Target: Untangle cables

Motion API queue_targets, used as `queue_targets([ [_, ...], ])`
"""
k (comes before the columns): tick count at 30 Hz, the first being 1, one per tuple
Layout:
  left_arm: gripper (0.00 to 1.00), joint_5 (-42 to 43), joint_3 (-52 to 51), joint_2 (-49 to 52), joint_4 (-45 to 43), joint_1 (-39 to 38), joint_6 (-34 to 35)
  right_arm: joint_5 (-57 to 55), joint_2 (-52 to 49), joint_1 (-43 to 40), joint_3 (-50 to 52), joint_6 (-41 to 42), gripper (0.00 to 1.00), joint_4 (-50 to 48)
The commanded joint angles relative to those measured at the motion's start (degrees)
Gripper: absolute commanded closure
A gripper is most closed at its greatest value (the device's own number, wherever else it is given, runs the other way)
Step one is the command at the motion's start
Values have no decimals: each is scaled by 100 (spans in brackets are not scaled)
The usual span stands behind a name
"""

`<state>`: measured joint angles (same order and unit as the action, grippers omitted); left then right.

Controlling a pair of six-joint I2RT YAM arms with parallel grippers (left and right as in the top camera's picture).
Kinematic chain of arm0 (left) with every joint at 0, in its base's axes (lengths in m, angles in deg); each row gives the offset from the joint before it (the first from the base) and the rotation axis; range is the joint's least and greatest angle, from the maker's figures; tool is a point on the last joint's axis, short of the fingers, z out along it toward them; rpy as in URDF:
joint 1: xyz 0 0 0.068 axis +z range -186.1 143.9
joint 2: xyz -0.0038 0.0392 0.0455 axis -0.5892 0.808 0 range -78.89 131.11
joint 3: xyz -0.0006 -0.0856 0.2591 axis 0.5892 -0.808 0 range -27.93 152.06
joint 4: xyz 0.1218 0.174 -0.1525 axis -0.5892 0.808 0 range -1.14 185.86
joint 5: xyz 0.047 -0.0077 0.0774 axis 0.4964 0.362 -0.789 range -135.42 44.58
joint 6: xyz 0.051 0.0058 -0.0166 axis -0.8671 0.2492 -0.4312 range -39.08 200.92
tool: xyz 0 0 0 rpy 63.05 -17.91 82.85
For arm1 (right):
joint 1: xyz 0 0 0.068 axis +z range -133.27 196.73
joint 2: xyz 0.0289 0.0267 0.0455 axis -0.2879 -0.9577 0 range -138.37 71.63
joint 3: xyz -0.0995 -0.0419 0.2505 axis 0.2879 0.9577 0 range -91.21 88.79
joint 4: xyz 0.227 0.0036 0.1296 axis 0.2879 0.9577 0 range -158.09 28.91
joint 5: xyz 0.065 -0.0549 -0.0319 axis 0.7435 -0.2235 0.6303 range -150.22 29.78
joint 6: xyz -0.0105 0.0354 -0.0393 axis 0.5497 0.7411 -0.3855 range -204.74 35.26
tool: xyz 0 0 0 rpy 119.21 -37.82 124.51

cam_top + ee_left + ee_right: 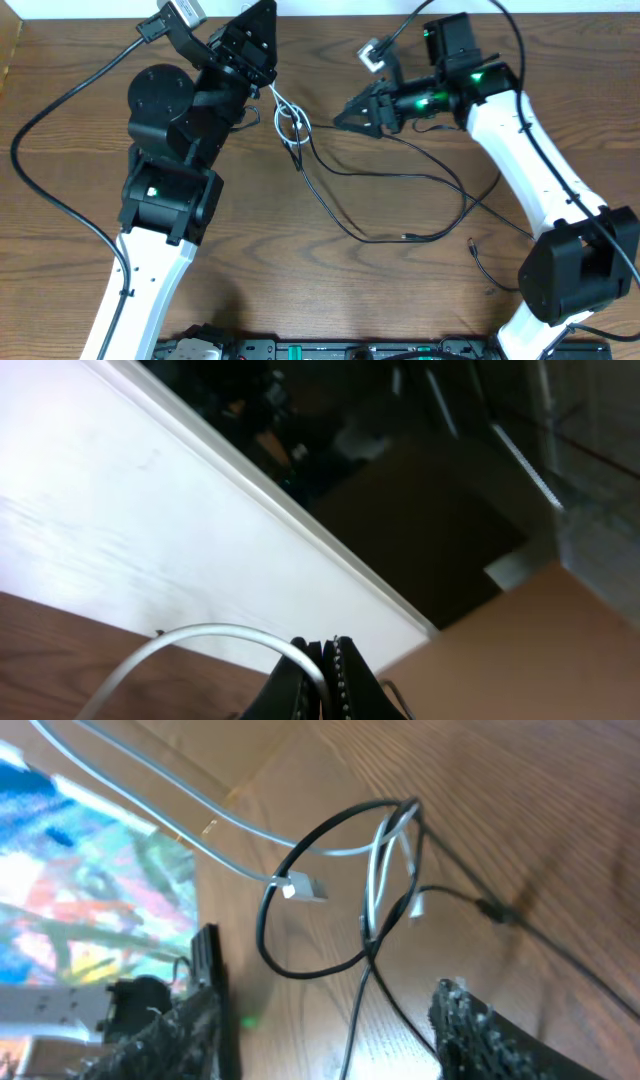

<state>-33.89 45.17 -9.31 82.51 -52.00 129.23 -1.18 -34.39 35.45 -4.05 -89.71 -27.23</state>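
A tangle of cables lies mid-table. The white cable loops just right of my left gripper, which is shut on it. In the left wrist view that white cable arches out from between the closed jaws of the left gripper. Thin black cables trail from the knot toward the front right. My right gripper points left at the knot, open. In its wrist view a black loop and the white cable's plug sit ahead of the right gripper. One black strand runs untouched between the fingers.
A thick black wire curves from the left arm's base across the table's left side. A loose black cable end lies near the right arm's base. The table's back edge runs close behind both grippers.
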Motion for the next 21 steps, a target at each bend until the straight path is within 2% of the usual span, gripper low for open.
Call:
queue_targets([
  [1, 93, -461, 42, 2, -52, 20, -175, -909, -2, 461, -31, 940, 37, -170],
  [7, 93, -518, 44, 2, -79, 20, -175, -2481, -81, 1353, -15, 2288, 33, -697],
  [13, 92, -509, 44, -17, -79, 17, -173, -5084, -391, 2020, -15, 4030, 33, -769],
  [17, 93, -472, 44, -105, -79, 20, -177, -5663, -678, 2044, -15, 4286, 37, -756],
  [21, 93, -474, 44, -286, -103, 37, -225, -5685, -780, 1821, -13, 4286, 49, -588],
])
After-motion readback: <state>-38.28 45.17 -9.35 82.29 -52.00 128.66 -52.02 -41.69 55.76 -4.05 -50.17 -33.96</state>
